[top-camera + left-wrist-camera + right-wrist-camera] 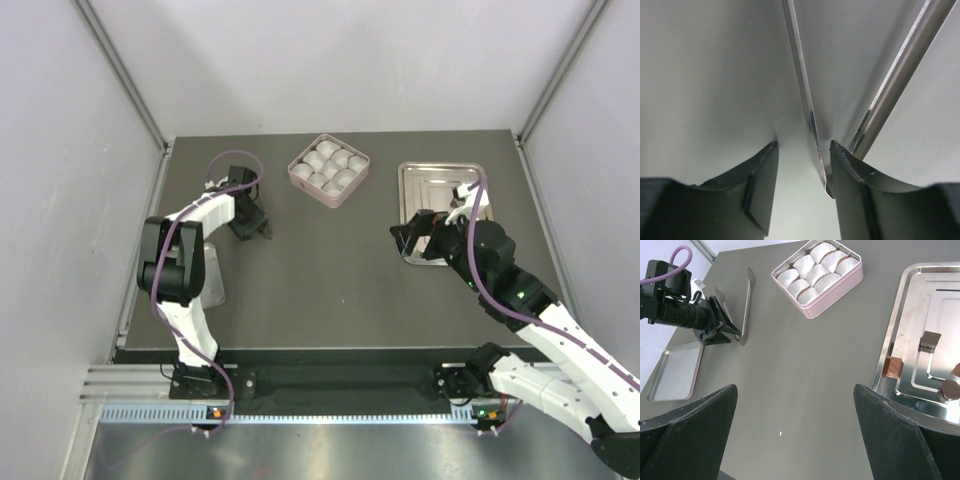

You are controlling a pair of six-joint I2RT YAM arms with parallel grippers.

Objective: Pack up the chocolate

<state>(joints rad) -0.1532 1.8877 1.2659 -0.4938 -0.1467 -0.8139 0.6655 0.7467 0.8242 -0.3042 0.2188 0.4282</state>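
My right gripper [795, 390] hangs with its jaws spread wide and nothing between them, only bare grey counter [805, 370] below. Just to its right lies a steel tray [945, 300] with stepped sides, and the chocolate [930, 340] is in there. I can see a dark square piece on the flat floor, a lighter brown piece on the step by the tray's near-left rim, and a round dark one closer to me. A fourth piece is cut off by the edge of my wrist view. My own right finger hides the tray's near corner, so I cannot count the rest.

Farther ahead and a little left of that gripper sits a pink square box [835, 297]. It is packed three by three with white fluted paper cups [812, 272].

Well off to the left, my left gripper [804, 145] is down at a pair of metal tongs [746, 300] lying on the counter. Its jaws are about half open. One arm of the tongs runs between the fingers, close against one of them with a clear gap to the other, so I have not clamped it. The second arm passes outside the fingers. Beside that gripper, nearer me, lies a small flat steel tray [675, 367].
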